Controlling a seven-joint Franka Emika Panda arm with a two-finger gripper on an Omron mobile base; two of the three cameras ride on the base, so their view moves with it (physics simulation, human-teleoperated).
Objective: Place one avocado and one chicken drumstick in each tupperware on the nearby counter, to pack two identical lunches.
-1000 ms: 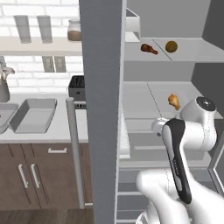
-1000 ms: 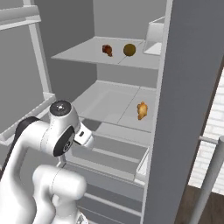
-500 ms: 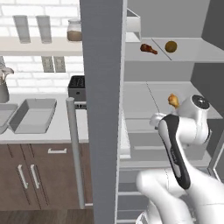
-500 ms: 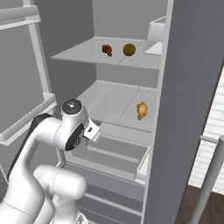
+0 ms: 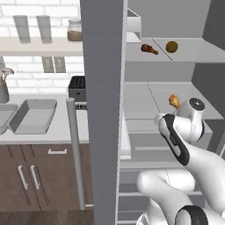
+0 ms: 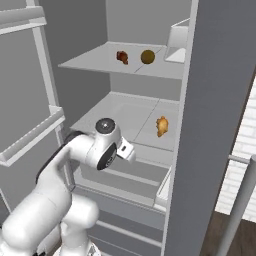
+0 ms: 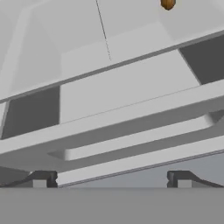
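Two dark fingers (image 7: 40, 179) rise at the lower left and lower right of the frame, set wide apart with nothing between them. Above them pale grey shelf (image 7: 131, 83) edges run in slanting bands across the frame. At the top edge, right of centre, sits a golden-orange chicken drumstick (image 7: 168, 4), cut off by the frame.

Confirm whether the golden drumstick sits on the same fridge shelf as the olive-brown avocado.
No, the golden drumstick lies one shelf below the avocado.

Bare middle shelf (image 6: 125, 117) lies open toward the golden drumstick (image 6: 161, 126); a grey fridge wall (image 6: 212, 115) blocks the right.
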